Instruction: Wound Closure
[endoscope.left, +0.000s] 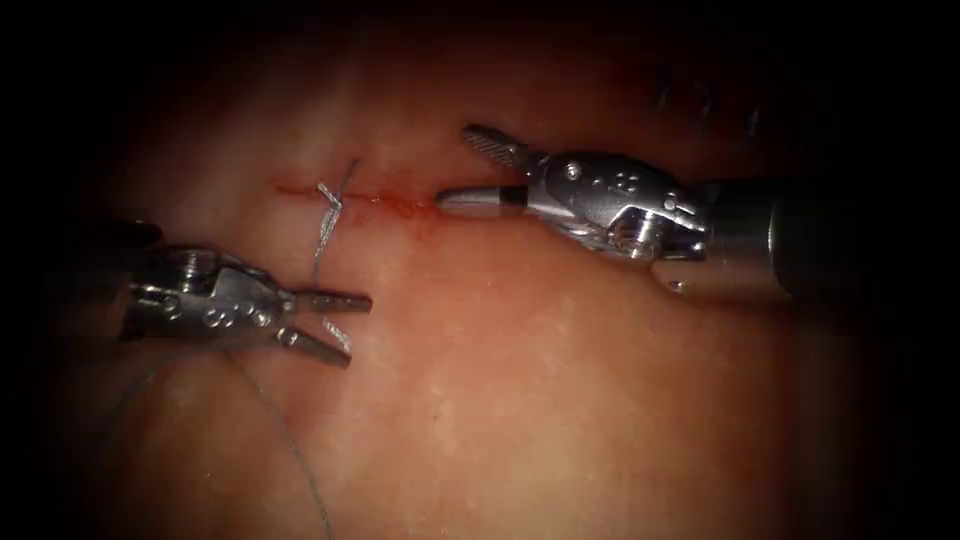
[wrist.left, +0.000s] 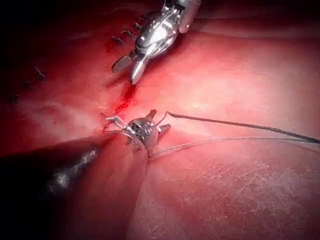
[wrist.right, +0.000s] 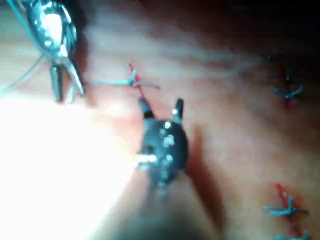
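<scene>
Both tools' jaws wide, empty: left tool (endoscope.left: 335, 322) just below the knot (endoscope.left: 330, 197), right tool (endoscope.left: 470, 170) beside the cut (endoscope.left: 390, 198). Tension thread (endoscope.left: 290, 440) evenly.

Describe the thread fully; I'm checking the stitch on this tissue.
The thread is thin, pale grey, twisted-looking. It forms a knot on the cut, with a short end sticking up beyond it. One strand runs from the knot down toward the left gripper, whose jaws stand open around its end; whether they touch it is unclear. Another strand curves loosely across the tissue below that gripper. The right gripper, open, stays apart.
</scene>
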